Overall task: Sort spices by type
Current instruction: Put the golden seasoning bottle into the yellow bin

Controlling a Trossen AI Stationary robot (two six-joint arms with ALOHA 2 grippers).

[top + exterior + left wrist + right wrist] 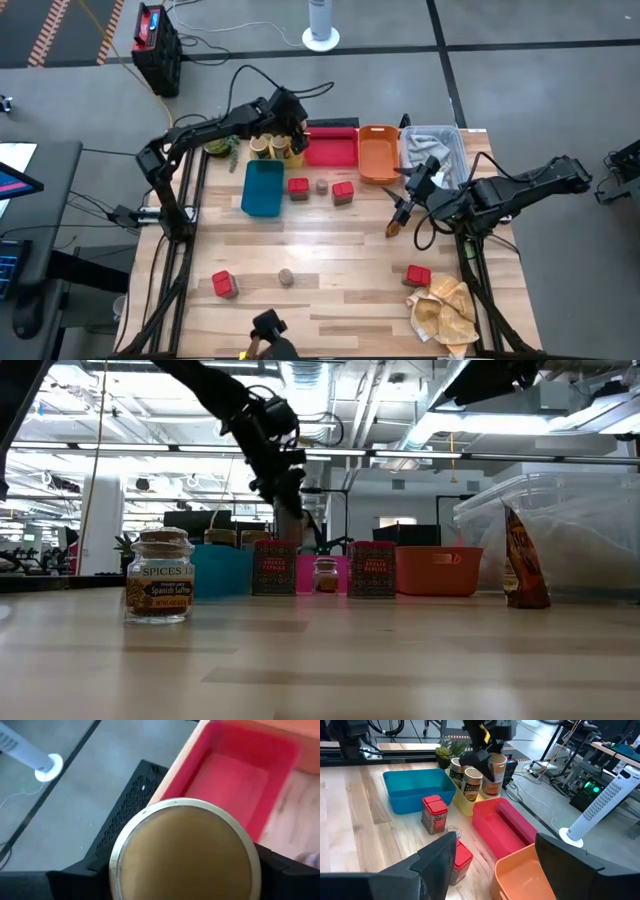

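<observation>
My left gripper [292, 128] is at the table's far edge, shut on a tan jar [497, 769] with a pale top, by the far end of the yellow tray [465, 802]. Two more tan jars [268, 148] stand in that tray. Two red boxes [298, 187] [343, 192] and a tiny round jar [321, 185] stand next to the teal tray [263, 187]. Another two red boxes [224, 284] [417, 275] and a round jar [286, 277] stand nearer. My right gripper [400, 210] is open above the thin brown packet [393, 228], which looks upright in the low view [523, 560]. My left gripper pinches the tan jar between its two fingers [75, 877], one on each side of the body just under the pale lid [185, 845]. It comes from above, pointing down. The jar stays upright; whether its base rests in the yellow tray I cannot tell.
A red tray [330, 150], an orange tray [378, 152] and a clear bin [432, 150] line the far edge. A yellowish-tan paper wad [445, 310] lies at the near right corner. Bare wood lies in the table's middle [340, 250].
</observation>
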